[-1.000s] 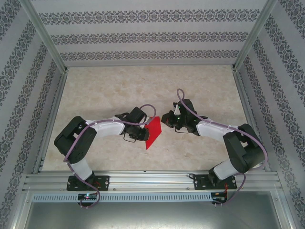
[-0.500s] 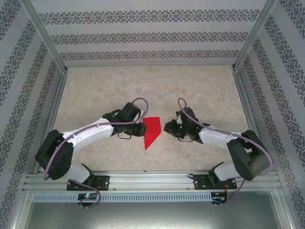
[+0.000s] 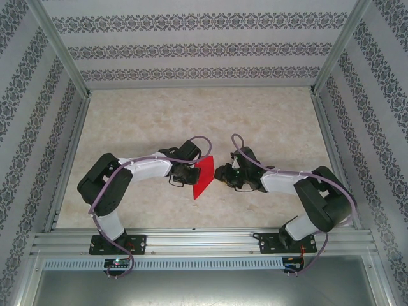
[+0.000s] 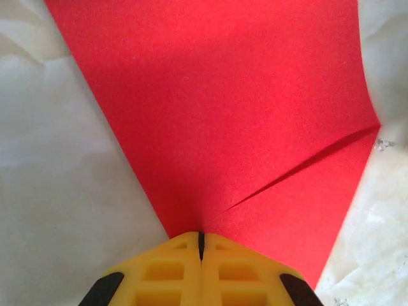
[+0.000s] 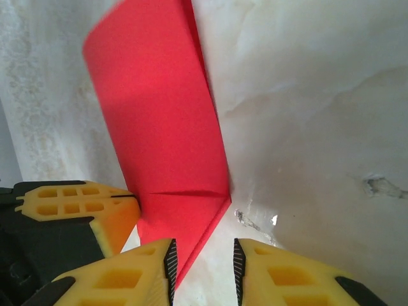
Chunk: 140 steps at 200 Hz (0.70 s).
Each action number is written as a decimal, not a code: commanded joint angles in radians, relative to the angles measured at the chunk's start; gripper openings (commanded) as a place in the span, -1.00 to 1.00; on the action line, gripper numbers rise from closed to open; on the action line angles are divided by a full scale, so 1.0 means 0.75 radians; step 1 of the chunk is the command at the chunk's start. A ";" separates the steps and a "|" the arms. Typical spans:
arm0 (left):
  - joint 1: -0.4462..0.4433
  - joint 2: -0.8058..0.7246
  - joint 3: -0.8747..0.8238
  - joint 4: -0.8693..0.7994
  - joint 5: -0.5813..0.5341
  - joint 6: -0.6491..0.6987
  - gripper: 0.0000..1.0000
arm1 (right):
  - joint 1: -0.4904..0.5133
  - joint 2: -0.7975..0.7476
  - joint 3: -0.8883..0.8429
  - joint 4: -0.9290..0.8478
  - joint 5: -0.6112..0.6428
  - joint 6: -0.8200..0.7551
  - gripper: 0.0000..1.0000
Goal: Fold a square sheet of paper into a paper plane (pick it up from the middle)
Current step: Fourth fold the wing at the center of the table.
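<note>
Left gripper (image 3: 190, 173) and right gripper (image 3: 220, 173) flank the partly folded square sheet of paper (image 3: 204, 177) at mid-desk (image 3: 159, 121), seen from above. Left wrist: jaws clamped on its edge. Right wrist: jaws apart beside its corner. The task looks mid-fold; the next move likely calls for a right pinch.

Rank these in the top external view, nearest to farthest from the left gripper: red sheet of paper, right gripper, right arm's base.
1. Red sheet of paper: pinched in the left gripper.
2. Right gripper: just beyond the sheet's right edge.
3. Right arm's base: near edge, far right.
</note>
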 commanded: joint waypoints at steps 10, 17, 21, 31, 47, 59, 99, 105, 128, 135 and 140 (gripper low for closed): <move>-0.004 0.004 0.013 0.005 -0.048 -0.011 -0.91 | 0.019 0.043 0.042 0.081 -0.032 0.028 -0.35; -0.005 0.006 0.012 0.008 -0.045 -0.006 -0.91 | 0.021 0.054 0.042 0.102 -0.039 0.035 -0.34; -0.005 0.010 0.009 0.010 -0.039 -0.004 -0.91 | 0.021 0.059 0.045 0.115 -0.049 0.038 -0.34; -0.004 0.014 0.004 0.016 -0.029 -0.004 -0.90 | 0.026 0.080 0.053 0.143 -0.069 0.042 -0.33; -0.005 0.013 -0.004 0.021 -0.028 -0.007 -0.90 | 0.027 0.123 0.068 0.171 -0.095 0.058 -0.33; -0.005 0.007 -0.004 0.018 -0.031 -0.006 -0.91 | 0.029 0.150 0.072 0.215 -0.108 0.083 -0.33; -0.005 -0.049 -0.028 0.039 -0.017 0.003 -0.87 | 0.046 0.116 0.074 0.150 -0.009 0.098 -0.31; -0.005 -0.055 -0.030 0.043 -0.013 0.004 -0.87 | 0.048 0.101 0.069 0.126 0.012 0.099 -0.30; -0.005 -0.055 -0.030 0.037 -0.027 0.005 -0.87 | 0.046 0.059 0.043 0.065 0.083 0.114 -0.29; -0.005 -0.055 -0.032 0.039 -0.026 0.005 -0.87 | 0.047 0.049 0.035 0.047 0.104 0.119 -0.28; -0.004 -0.057 -0.034 0.041 -0.024 0.002 -0.87 | 0.049 0.039 0.028 0.043 0.118 0.122 -0.28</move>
